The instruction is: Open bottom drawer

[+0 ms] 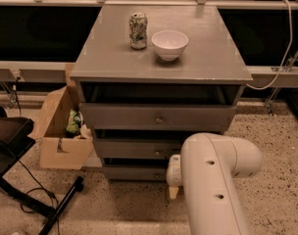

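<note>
The grey cabinet has three drawers. The bottom drawer [132, 173] is the lowest one, just above the floor, and its front stands nearly flush with the cabinet. Its knob is just left of my gripper. My gripper [173, 180] is at the right part of the bottom drawer's front, close against it. The white upper arm [212, 180] covers most of the gripper.
The middle drawer [132, 148] and top drawer [139, 116] sit above, each with a small knob. A can [138, 31] and a white bowl [169, 44] stand on the cabinet top. An open cardboard box [61, 131] is on the floor at left, next to a black stand [21, 180].
</note>
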Robot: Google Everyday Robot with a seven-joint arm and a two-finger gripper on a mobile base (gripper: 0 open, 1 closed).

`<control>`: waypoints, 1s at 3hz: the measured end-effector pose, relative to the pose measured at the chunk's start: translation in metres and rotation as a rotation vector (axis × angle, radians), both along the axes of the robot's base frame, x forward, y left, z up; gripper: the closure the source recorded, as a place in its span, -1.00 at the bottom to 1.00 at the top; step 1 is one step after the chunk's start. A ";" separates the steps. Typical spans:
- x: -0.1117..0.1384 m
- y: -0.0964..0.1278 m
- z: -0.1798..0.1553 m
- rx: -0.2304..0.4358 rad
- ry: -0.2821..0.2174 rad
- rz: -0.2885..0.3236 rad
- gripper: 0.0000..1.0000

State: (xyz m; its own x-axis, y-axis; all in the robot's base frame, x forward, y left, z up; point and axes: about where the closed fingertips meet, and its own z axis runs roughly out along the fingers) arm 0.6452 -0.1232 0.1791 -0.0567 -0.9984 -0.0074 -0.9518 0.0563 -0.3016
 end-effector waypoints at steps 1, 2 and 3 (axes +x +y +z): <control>0.008 0.005 -0.001 0.003 -0.016 -0.003 -1.00; 0.015 0.009 -0.011 -0.015 0.003 -0.008 -1.00; 0.016 0.011 -0.023 -0.019 0.047 -0.063 -0.64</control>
